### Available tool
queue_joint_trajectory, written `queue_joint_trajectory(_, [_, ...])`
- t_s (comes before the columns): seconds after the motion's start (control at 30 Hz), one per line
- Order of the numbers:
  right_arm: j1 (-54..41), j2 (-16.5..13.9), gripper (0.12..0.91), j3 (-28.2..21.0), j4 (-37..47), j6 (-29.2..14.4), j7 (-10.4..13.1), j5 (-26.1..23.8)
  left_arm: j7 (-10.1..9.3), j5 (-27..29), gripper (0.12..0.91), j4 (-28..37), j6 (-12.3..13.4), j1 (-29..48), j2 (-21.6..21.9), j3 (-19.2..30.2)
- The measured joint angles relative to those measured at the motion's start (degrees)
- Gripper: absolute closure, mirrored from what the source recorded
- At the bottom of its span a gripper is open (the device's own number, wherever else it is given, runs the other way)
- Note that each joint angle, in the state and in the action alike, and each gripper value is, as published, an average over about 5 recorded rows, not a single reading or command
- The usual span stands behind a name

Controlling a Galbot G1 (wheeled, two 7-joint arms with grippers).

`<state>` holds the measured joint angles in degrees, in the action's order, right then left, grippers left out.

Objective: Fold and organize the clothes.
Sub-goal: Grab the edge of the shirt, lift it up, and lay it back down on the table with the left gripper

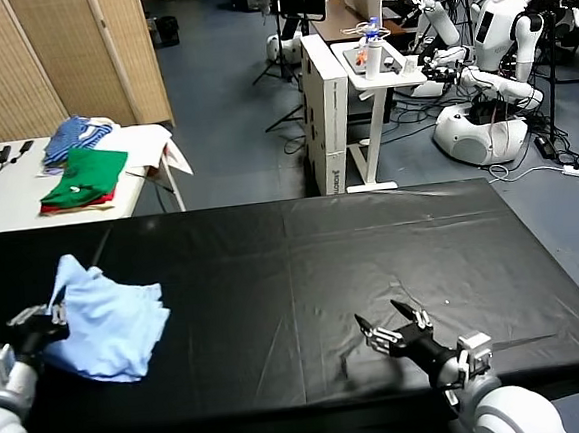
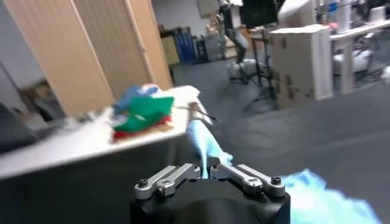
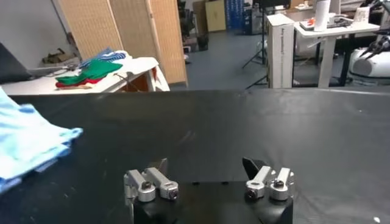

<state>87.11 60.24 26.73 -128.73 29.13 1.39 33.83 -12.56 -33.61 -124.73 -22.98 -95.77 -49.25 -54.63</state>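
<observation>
The clothes, a pale sky-blue T-shirt (image 1: 108,326), lie bunched at the left end of the black table (image 1: 303,266). My left gripper (image 1: 49,318) is shut on the shirt's left edge. In the left wrist view a strip of the blue cloth (image 2: 204,146) runs up from between the closed jaws of the left gripper (image 2: 205,172), and more of it lies beside. My right gripper (image 1: 386,325) hovers open low over the table near its front edge, right of centre, holding nothing. In the right wrist view the right gripper (image 3: 204,165) is empty, with the shirt (image 3: 27,143) far off.
Behind the black table to the left stands a white table (image 1: 7,194) with folded green and red garments (image 1: 84,180) and a blue-striped and white cloth pile (image 1: 81,136). Folding screens (image 1: 76,53), a white cabinet (image 1: 327,113) and other robots (image 1: 479,71) stand farther back.
</observation>
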Motion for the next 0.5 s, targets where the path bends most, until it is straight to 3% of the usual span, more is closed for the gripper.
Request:
queue_joint_trajectory(0.17, [1.42,-0.06,0.118,1.14,-1.02,0.0,0.02,-0.49,-4.88,-4.67,0.852,-4.13,-2.51,2.36,-4.03,6.23])
queue_joint_trajectory(0.27, [2.33,0.0,0.118,1.73,-1.55,-0.01,0.04,-0.83,-6.75,-8.1,0.852,-6.41,-3.0,3.63,-7.32,11.22])
queue_joint_trajectory(0.37, [2.96,0.27,0.118,1.9,-1.78,-0.02,0.07,-1.29,-7.69,-11.58,0.852,-7.64,-3.05,5.02,-10.92,16.31])
queue_joint_trajectory(0.5, [3.17,0.59,0.118,1.69,-1.78,-0.02,0.1,-1.64,-7.37,-12.38,0.852,-7.58,-2.83,7.11,-15.85,22.77])
